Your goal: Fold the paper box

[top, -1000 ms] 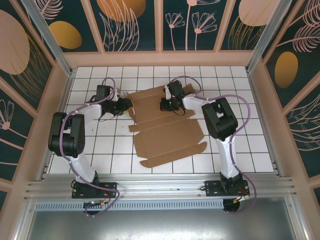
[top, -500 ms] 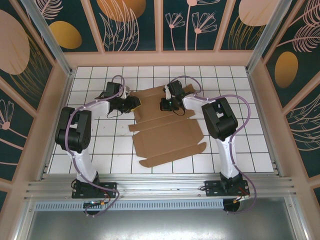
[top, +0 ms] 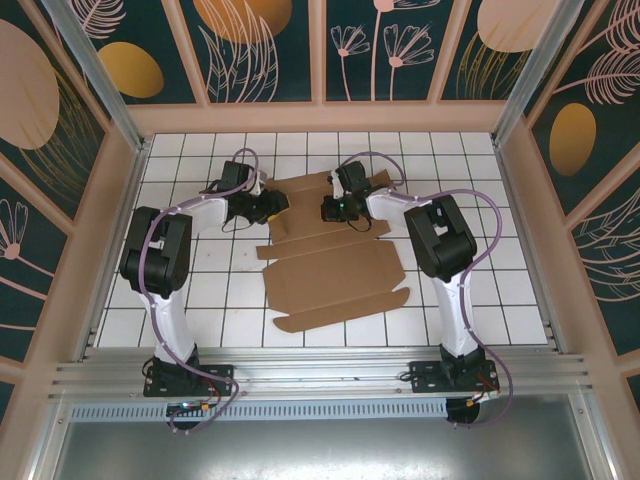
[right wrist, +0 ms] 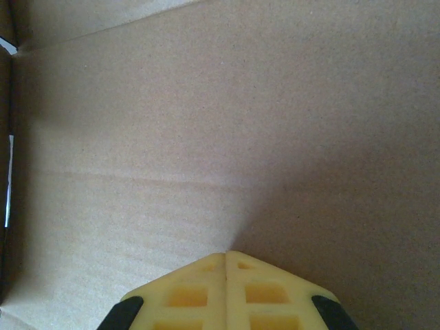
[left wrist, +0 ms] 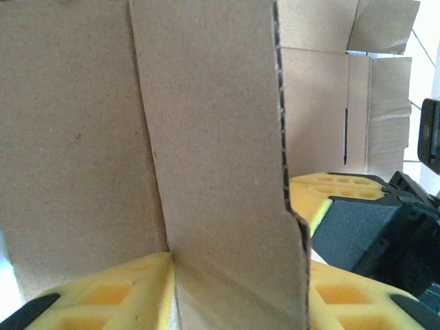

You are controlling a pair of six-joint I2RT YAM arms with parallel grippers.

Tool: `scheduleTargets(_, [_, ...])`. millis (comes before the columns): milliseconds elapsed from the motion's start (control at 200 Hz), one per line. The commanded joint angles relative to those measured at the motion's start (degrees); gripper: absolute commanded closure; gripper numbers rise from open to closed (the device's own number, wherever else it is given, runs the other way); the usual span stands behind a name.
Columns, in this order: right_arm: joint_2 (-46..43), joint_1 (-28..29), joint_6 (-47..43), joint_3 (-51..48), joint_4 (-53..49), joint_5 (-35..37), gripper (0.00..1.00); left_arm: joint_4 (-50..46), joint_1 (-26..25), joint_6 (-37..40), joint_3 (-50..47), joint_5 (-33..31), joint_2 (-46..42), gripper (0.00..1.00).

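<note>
Lying flat mid-frame on the worktop (top: 205,290) in the overhead view, the paper box (top: 335,275) shows more up close: left pincer (left wrist: 237,275) half parted astride a raised flap (left wrist: 220,151), whether gripping I cannot tell; right pincer (right wrist: 226,260) closed, tips at the cardboard.

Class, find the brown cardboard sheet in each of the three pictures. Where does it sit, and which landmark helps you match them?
Top view: the cardboard sheet lies in the middle of the white table.
Left wrist: its raised flap stands between the yellow fingers of the left pincer.
Right wrist: it covers nearly the whole picture, beyond the shut right pincer.
Landmark: both pincers meet the sheet at its far end.
</note>
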Motion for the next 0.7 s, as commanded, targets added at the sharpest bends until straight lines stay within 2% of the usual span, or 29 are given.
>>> scheduleTargets(0, [1.0, -0.4, 0.2, -3.1, -6.4, 2.9, 0.99, 1.3, -0.6, -0.7, 0.3, 1.6, 0.8, 0.53])
scheduleTargets(170, [0.4, -0.7, 0.4, -3.6, -6.3, 2.6, 0.98, -3.4, -0.6, 3.0, 3.2, -1.1, -1.0, 0.49])
scheduleTargets(420, [-2.3, -2.9, 2.1, -5.7, -4.6, -1.1, 0.96, -8.7, -0.6, 8.0, 4.6, -6.9, -8.2, 0.38])
scheduleTargets(696, [-5.7, -3.9, 3.2, -5.4, -4.9, -2.2, 0.94, -14.0, -0.2, 10.6, 8.4, -12.0, -15.6, 0.39])
